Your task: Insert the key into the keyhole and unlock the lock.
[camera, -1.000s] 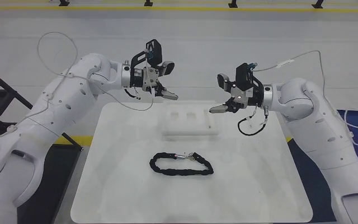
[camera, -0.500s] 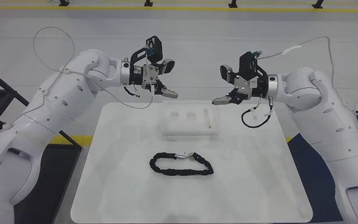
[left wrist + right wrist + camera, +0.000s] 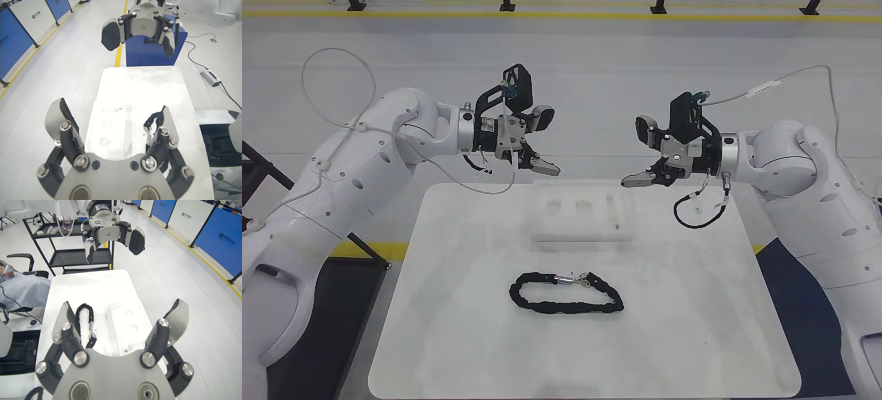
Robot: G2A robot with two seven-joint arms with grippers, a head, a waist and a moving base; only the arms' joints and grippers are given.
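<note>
The white table (image 3: 462,330) has not been disturbed; it is the arms that moved. A second ago the right gripper (image 3: 637,153) hung high above the right end of the foam tray (image 3: 582,232). Since then it has drawn up and back a little, over the table's far edge, and for the last half-second it has kept still. The left gripper (image 3: 547,147) has stayed almost in place over the far edge and is also at rest. Both have their jaws spread wide with nothing between them.

The tray sits at the middle of the far edge. The black chain lock (image 3: 542,303) lies curled at the table's centre, untouched, well apart from both grippers. I can't make out the key; it may lie in one of the tray's recesses.

From where I stand, the job looks barely begun: no key is in hand and the lock is not yet steadied.
</note>
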